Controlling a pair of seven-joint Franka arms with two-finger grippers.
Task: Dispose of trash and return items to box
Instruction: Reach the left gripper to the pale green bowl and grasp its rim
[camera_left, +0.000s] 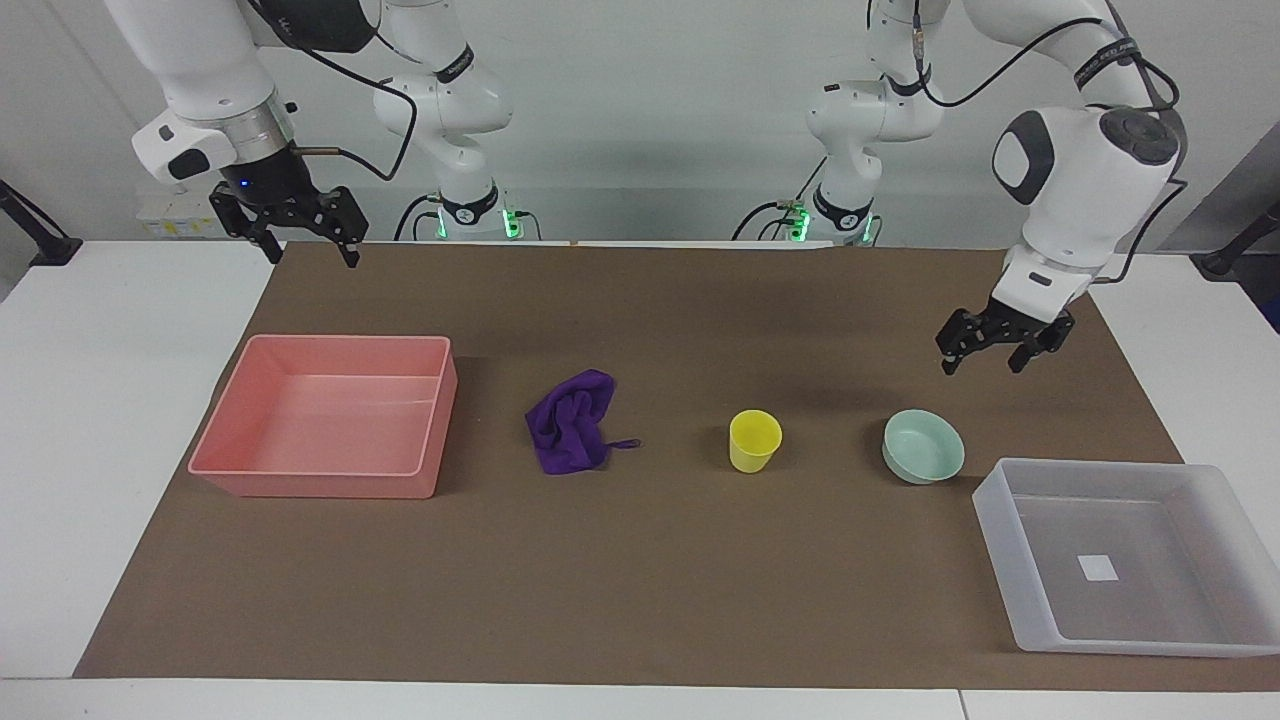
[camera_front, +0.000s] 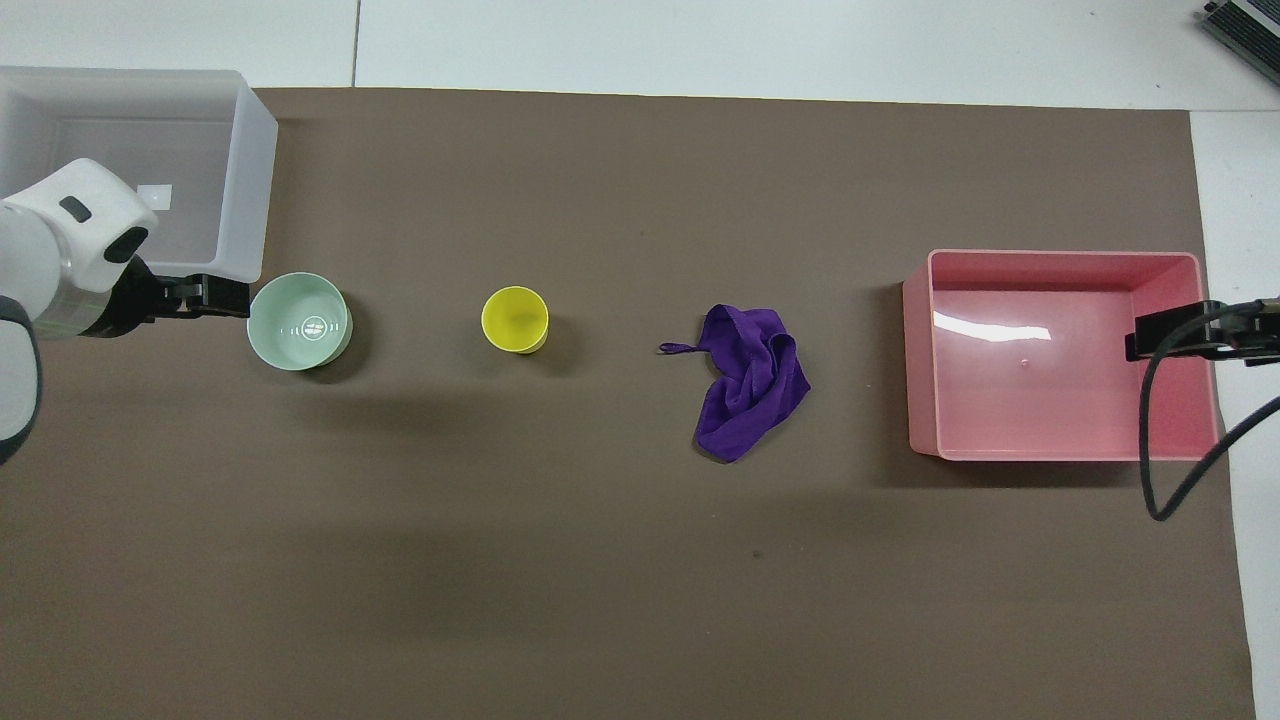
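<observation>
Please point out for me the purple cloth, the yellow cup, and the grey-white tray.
small deep-purple soft cloth rag (camera_left: 570, 425), facing view, middle of the crumpled folds.
small yellow plastic cup (camera_left: 755, 441), facing view, on its inner wall below the rim.
translucent grey-white rectangular plastic tray (camera_left: 995, 530), facing view, wall beside the bowl.
</observation>
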